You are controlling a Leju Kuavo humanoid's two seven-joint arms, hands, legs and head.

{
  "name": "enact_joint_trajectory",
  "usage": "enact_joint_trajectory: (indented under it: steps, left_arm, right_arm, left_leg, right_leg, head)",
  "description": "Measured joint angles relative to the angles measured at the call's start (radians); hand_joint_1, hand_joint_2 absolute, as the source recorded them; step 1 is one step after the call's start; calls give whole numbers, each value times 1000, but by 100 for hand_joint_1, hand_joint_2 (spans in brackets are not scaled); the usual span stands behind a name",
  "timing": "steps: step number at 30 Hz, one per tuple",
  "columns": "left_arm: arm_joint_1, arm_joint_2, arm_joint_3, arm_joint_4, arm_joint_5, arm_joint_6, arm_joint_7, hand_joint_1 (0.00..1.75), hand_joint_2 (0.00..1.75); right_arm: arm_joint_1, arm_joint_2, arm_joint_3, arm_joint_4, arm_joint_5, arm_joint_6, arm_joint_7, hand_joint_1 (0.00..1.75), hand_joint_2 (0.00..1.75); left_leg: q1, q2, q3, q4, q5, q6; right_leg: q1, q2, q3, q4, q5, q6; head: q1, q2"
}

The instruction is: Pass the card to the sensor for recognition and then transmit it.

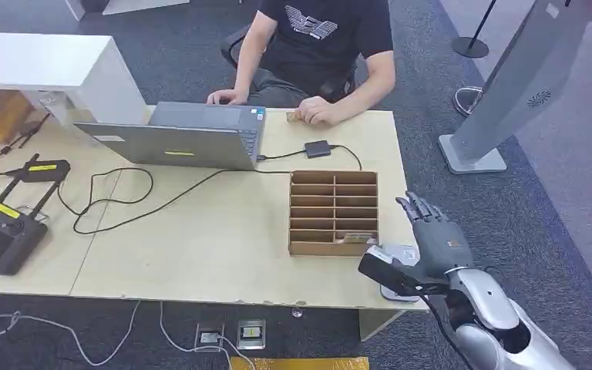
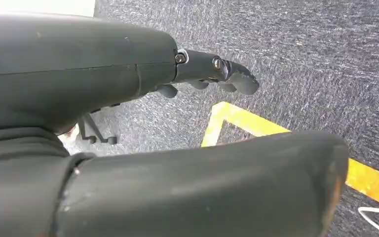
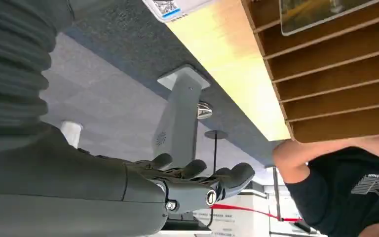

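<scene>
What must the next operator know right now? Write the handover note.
Left hand: hangs over the carpet, holds nothing.
Right hand: open, fingers apart, off the table's right edge beside the cardboard tray.
Card: lies in the tray's row nearest the robot, untouched.
Done: nothing yet.
Left: pick up the card, present it to the sensor, pass it on.

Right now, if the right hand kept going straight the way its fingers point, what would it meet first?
Probably nothing close: the right hand points forward beside the table's right edge, past the cardboard organizer, over open carpet. Depth is unclear.
</scene>
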Motion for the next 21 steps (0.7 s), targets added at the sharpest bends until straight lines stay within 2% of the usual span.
enact_joint_trajectory:
  steps: [4,9,15,19,21]
  left_arm:
    - [-2,0,0,0,0,0,-1,0,0]
    - [-3,0,0,0,-2,-1,-9,0,0]
    - [-7,-1,0,0,-2,2,-13,0,0]
    - [-8,-4,0,0,6,8,-18,0,0]
    - [-8,-6,0,0,7,8,-22,0,0]
  right_arm:
    - [3,-10,14,0,1,-3,5,0,175]
    - [18,-8,22,4,47,-45,5,0,175]
    - [18,28,22,47,106,-134,-66,0,175]
    - [20,66,21,113,127,-244,-130,0,175]
    - [22,89,19,163,128,-275,-151,0,175]
  left_leg:
    - [0,0,0,0,0,0]
    - [0,0,0,0,0,0]
    - [0,0,0,0,0,0]
    - [0,0,0,0,0,0]
    - [0,0,0,0,0,0]
  right_leg:
    - [0,0,0,0,0,0]
    - [0,0,0,0,0,0]
    - [0,0,0,0,0,0]
    - [0,0,0,0,0,0]
    - [0,0,0,0,0,0]
  head:
    - [0,0]
    - [0,0]
    - [0,0]
    - [0,0]
    - [0,0]
